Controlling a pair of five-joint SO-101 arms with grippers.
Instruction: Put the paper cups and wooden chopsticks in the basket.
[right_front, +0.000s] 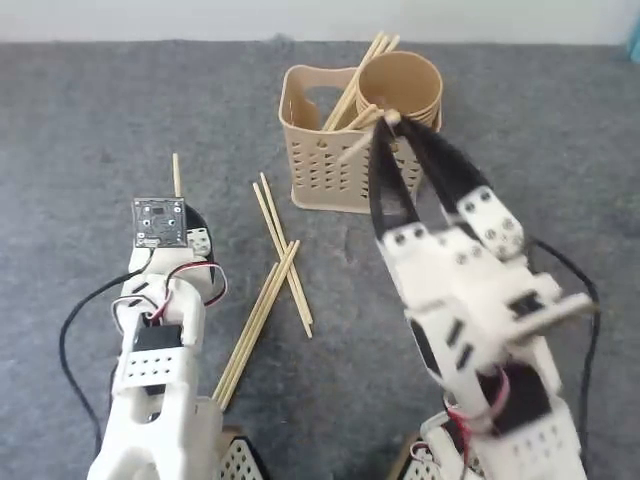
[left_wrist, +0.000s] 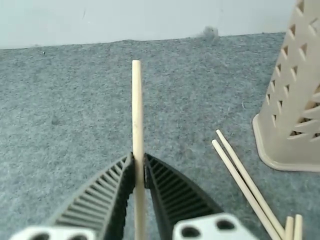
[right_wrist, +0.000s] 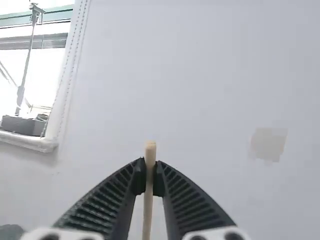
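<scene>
1. The left gripper (left_wrist: 139, 161) is low over the grey surface (right_front: 90, 120), on the left. Its jaws are pressed together on a single chopstick (left_wrist: 136, 107). The stick points straight ahead of the gripper, and its far end (right_front: 177, 172) sticks out past the wrist camera in the high view.
2. Just right of that arm, several loose chopsticks (right_front: 282, 255) lie flat on the surface between the two arms. One pair slants towards the basket. Another bunch (right_front: 250, 335) slants the opposite way, and the upper end of one crosses the other near its middle. In the left wrist view, the ends of these sticks (left_wrist: 240, 180) lie near the basket's foot.
3. The beige slotted basket (right_front: 318, 172) stands upright on the surface at centre-right. A stack of paper cups (right_front: 402, 88) sits in its right end. A few stored chopsticks (right_front: 358, 85) lean against the cups and poke out over the rim.
4. The right gripper (right_front: 392, 120) hangs over the basket's front rim, just beside the cups. Its jaws are pinching another stick (right_wrist: 150, 152) close to its tip. In the high view that stick is blurred and slants down across the basket's front wall.
</scene>
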